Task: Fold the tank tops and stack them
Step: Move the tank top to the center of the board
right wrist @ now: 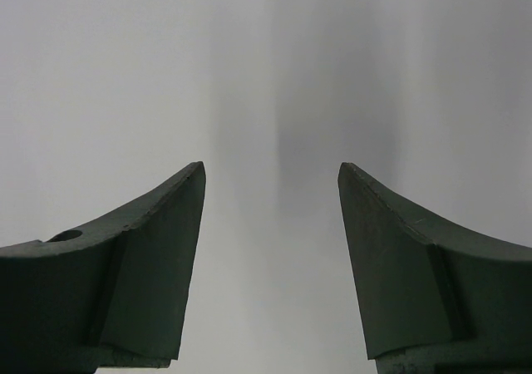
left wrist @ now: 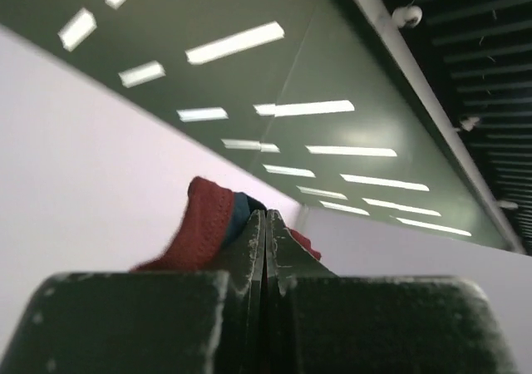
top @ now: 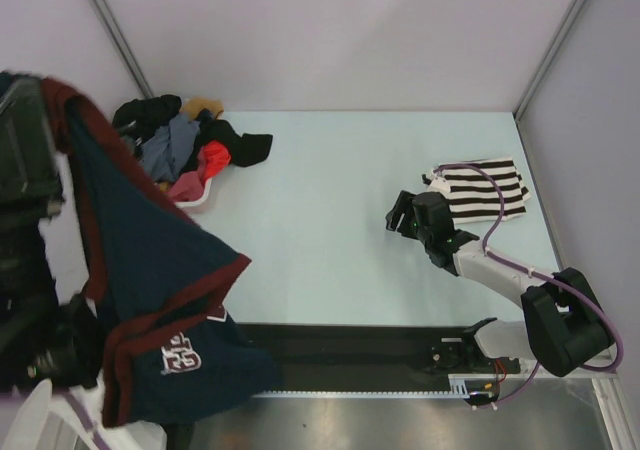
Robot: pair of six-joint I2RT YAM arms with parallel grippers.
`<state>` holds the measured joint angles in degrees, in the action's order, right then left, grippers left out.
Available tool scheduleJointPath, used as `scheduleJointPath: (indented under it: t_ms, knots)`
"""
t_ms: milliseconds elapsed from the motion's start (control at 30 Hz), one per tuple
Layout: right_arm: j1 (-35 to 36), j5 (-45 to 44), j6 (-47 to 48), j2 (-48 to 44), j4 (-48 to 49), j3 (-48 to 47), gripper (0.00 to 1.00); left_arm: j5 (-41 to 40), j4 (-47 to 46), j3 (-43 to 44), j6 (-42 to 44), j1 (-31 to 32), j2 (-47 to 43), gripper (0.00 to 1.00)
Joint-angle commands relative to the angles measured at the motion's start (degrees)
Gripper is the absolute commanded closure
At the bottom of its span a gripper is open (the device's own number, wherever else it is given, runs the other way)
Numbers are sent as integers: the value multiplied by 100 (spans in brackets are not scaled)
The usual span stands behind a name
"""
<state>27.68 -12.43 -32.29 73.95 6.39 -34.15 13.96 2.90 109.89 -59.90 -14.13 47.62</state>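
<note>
The dark navy jersey [top: 160, 290] with dark red trim and white lettering hangs high at the left, close to the camera. My left gripper [left wrist: 266, 214] is shut on its red-trimmed edge [left wrist: 204, 224] and points up at the ceiling. In the top view the left gripper shows large and blurred at the left edge, beside the cloth. The black-and-white striped tank top [top: 485, 190] lies folded on the table at the right. My right gripper [top: 403, 213] is open and empty, low over the table just left of the striped top; its wrist view [right wrist: 270, 170] shows only bare surface.
A white basket [top: 195, 198] at the back left holds a heap of mixed clothes [top: 185, 140]. A black strip [top: 340, 355] runs along the table's near edge. Walls close the back and right sides.
</note>
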Motion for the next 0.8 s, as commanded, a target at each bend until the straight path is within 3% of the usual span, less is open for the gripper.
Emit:
scheduleJointPath:
  t_ms: [0, 167, 200, 300, 467, 567, 600, 633, 767]
  knots:
    - [-8, -199, 92, 14, 248, -83, 30, 225, -168, -660, -186, 932, 881, 100]
    - [-61, -199, 92, 14, 248, -56, 30, -1191, -131, -1170, 1040, 2939, 1161, 100]
    - [-79, -199, 92, 23, 248, -48, 30, -1367, -184, -1215, 1468, 3647, 1389, 100]
    - [-149, -181, 74, 40, 240, -48, 30, -2176, -167, -1093, 2277, 4783, 2108, 100]
    - [-228, -181, 74, -30, 196, -13, 30, -2792, 272, -153, 2895, 5333, 3392, 98]
    - [-272, -304, 22, -153, 117, 14, 25, -2759, 876, 304, 3168, 5333, 4236, 62]
    - [-289, -322, 4, -197, 108, 22, 24, -2445, 1114, 453, 3195, 5333, 4700, 16]
    - [-298, -374, -22, -275, 99, 66, 23, -2259, 1386, 812, 3221, 5333, 4930, 0]
    - [-325, -410, -58, -460, 178, 181, 22, -1835, 2416, 1045, 3397, 5333, 5521, 0]
